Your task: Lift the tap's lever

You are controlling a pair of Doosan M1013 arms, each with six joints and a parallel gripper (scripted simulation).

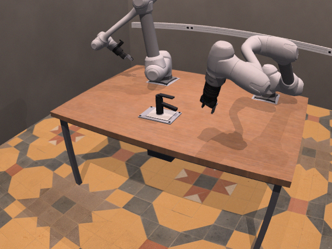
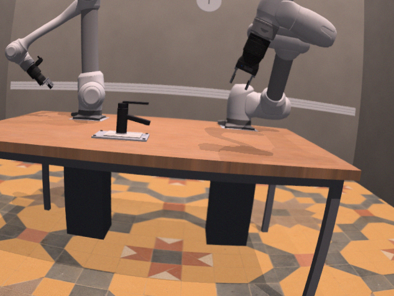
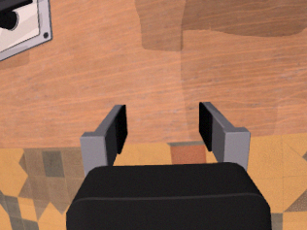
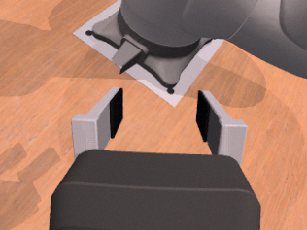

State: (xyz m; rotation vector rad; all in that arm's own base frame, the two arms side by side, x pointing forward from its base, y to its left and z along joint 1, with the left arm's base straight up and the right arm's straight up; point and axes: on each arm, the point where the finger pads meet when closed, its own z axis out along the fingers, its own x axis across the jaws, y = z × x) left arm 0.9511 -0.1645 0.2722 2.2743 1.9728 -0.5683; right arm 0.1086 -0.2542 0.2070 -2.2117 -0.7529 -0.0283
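Blk tap point(image 1: 159, 104) point(image 2: 122, 118) upright on grey plate; lever point(image 1: 166, 95) point(image 2: 137, 102) approx. horiz., above angled spout.

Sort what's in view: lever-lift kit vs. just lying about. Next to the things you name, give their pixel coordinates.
Job:
- tap point(image 1: 159, 105) point(image 2: 122, 119) point(image 3: 9, 19)
- its lever point(image 1: 166, 95) point(image 2: 137, 102)
- left hand point(image 1: 207, 110) point(image 2: 239, 84) point(image 3: 162, 118), right hand point(image 1: 130, 57) point(image 2: 50, 84) point(image 4: 160, 113); can't tell which will lift

Not job (fixtures, nothing loose seen):
- wall rail point(image 1: 228, 31) point(image 2: 178, 92)
- wall disc point(image 2: 209, 4)

Open air separates the left pincer point(image 1: 207, 110) point(image 2: 239, 85) point(image 3: 162, 118) from the lever point(image 1: 167, 95) point(image 2: 137, 102), but the spout point(image 1: 169, 106) point(image 2: 138, 119) bounds the gap beneath.
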